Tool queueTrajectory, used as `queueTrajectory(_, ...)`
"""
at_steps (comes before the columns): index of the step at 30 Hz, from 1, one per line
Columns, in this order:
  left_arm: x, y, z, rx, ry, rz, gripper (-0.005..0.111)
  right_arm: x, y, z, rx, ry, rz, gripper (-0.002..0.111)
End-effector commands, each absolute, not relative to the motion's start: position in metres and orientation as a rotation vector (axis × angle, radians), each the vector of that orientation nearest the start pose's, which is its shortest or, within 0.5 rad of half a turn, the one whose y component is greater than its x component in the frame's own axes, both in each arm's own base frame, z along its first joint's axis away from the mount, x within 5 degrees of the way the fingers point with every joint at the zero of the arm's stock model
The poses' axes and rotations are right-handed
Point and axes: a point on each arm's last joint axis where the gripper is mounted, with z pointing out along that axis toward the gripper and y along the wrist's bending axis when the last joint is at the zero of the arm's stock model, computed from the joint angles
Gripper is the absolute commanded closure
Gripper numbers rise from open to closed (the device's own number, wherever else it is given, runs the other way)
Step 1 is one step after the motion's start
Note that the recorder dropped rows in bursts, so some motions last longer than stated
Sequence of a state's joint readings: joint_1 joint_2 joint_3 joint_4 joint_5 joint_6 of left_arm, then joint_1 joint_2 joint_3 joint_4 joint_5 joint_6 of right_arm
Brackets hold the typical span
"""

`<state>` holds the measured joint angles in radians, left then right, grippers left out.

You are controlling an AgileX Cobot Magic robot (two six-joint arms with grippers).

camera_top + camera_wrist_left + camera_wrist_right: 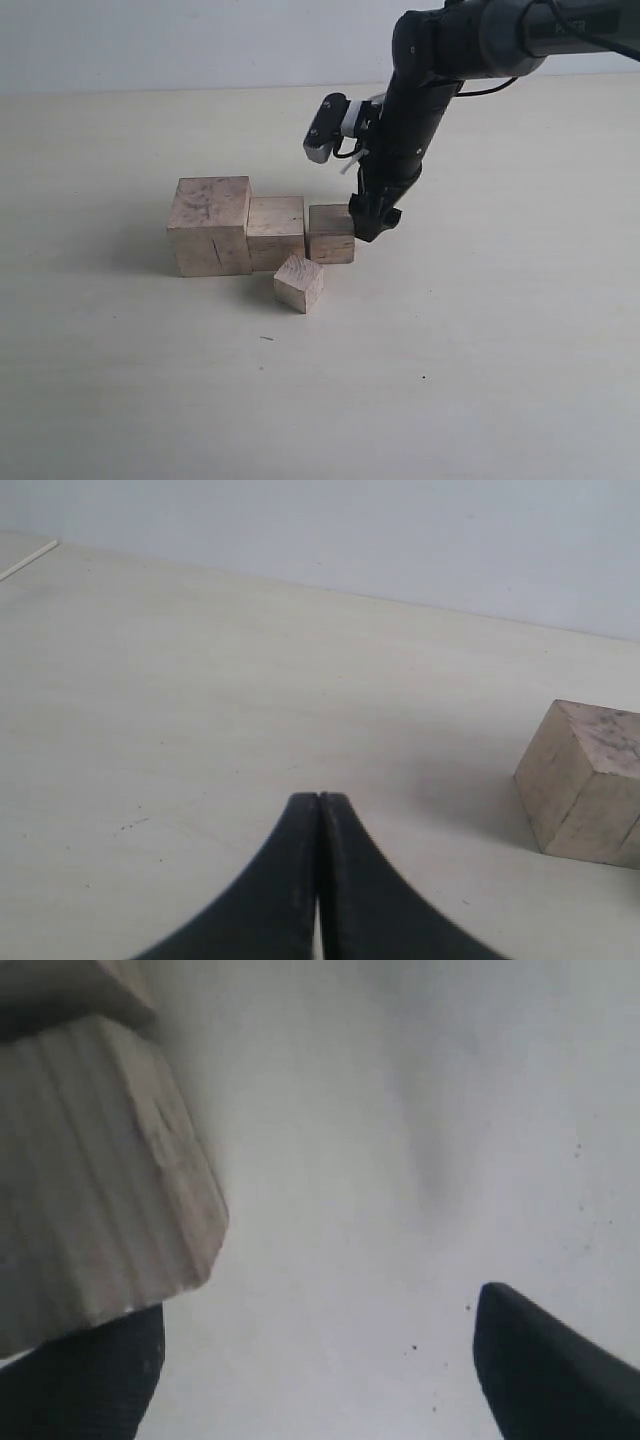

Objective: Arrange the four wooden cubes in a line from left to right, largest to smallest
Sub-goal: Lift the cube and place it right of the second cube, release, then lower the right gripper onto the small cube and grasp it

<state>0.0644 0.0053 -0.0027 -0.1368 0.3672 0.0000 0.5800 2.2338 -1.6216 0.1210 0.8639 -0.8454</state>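
Row of 3 pale-beige wooden cubes [276, 232] stands size-ordered, smallest pale-beige wooden cube [299, 283] skewed in front; black right gripper [372, 222] spread empty just beside row's right end, probably to push the end cube left against the row; black left gripper [319, 815] pressed together.

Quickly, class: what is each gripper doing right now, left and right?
Left gripper: shut, holding nothing.
Right gripper: open, gripping nothing, beside the third-largest wooden cube.
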Motion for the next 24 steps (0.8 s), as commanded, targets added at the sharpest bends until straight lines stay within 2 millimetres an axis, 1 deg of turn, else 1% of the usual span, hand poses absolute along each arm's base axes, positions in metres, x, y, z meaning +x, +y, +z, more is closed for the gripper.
queueTrajectory(1, 0.053, -0.001, 0.181, -0.138, 1.833, -0.093, 0.107, 0.371, 0.257, 0.128, -1.792, 2.297, 0.160, 0.030)
queueTrajectory(15, 0.053, -0.001, 0.181, -0.138, 1.833, -0.093, 0.107, 0.371, 0.257, 0.128, -1.793, 2.296, 0.162, 0.030)
queueTrajectory(17, 0.053, -0.001, 0.181, -0.138, 1.833, -0.093, 0.107, 0.372, 0.254, 0.131, -1.796, 2.303, 0.106, 0.030)
queueTrajectory(20, 0.053, -0.001, 0.181, -0.138, 1.833, -0.093, 0.107, 0.377, 0.245, 0.138, -1.726, 2.357, -0.059, 0.030)
queueTrajectory(21, 0.053, -0.001, 0.181, -0.138, 1.833, -0.093, 0.107, 0.378, 0.242, 0.141, -1.692, 2.382, -0.099, 0.030)
queueTrajectory(24, 0.053, -0.001, 0.181, -0.138, 1.833, -0.093, 0.107, 0.377, 0.233, 0.152, -1.492, 2.534, -0.191, 0.030)
